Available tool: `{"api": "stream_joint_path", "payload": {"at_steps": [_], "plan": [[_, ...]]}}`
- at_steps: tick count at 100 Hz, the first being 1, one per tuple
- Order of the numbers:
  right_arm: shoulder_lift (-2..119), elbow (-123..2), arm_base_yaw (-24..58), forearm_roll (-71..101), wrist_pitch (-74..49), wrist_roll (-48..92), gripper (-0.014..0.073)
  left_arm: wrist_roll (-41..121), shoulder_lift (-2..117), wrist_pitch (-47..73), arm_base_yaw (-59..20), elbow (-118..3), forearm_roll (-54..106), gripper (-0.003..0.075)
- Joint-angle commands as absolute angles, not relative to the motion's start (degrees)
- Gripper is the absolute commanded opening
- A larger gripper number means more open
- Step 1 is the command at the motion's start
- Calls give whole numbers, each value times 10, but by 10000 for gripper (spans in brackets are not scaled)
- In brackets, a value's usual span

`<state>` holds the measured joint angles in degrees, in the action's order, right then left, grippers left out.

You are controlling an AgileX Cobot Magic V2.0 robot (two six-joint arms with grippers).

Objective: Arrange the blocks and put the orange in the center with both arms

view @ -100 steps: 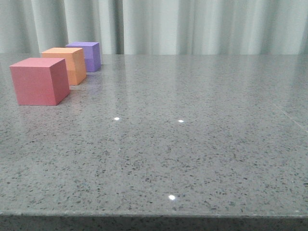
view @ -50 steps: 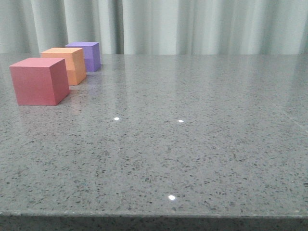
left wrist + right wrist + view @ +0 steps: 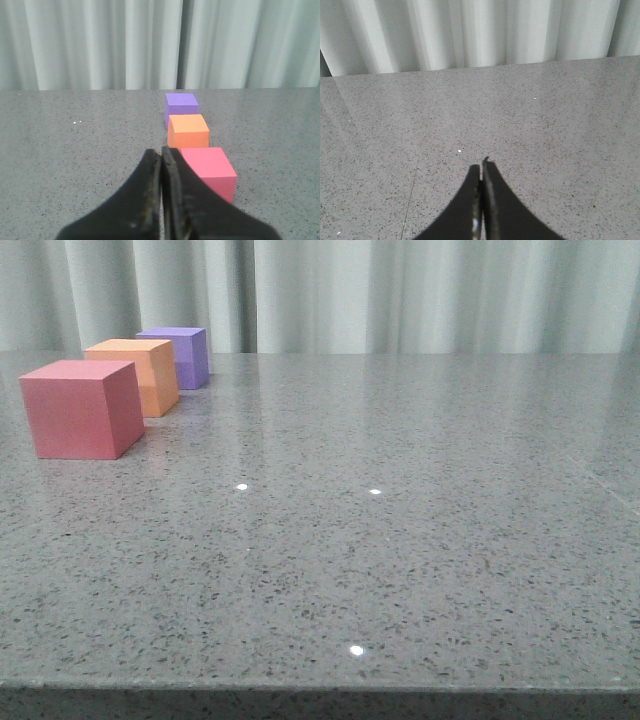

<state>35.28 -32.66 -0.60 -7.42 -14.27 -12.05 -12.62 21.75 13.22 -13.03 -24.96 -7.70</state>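
Note:
Three cubes stand in a row at the far left of the grey table. The red-pink cube (image 3: 80,408) is nearest, the orange cube (image 3: 140,375) is in the middle, the purple cube (image 3: 185,355) is farthest. The left wrist view shows the same row: red-pink (image 3: 210,171), orange (image 3: 188,131), purple (image 3: 181,107). My left gripper (image 3: 161,151) is shut and empty, just short of the red-pink cube and a little to its side. My right gripper (image 3: 481,165) is shut and empty over bare table. Neither gripper shows in the front view.
A pale pleated curtain (image 3: 400,295) hangs behind the table's far edge. The speckled grey tabletop (image 3: 400,540) has its front edge at the bottom of the front view. A thin seam (image 3: 415,175) runs across the surface in the right wrist view.

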Motion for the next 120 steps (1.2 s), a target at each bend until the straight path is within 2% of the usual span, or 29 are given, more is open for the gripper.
{"api": "stream_joint_path", "payload": {"at_steps": [1, 31, 55, 120], "plan": [[352, -342, -9, -84, -95, -115, -68, -127, 220, 84, -131, -265, -76, -20], [352, -342, -9, -84, -95, -115, -68, -127, 220, 81, -131, -265, -76, -20], [352, -342, -9, -84, -95, -115, -68, -127, 209, 12, -118, -223, -80, -20], [352, -342, -9, -84, -95, -115, -68, -127, -24, 0, -66, 9, -44, -20]]}}
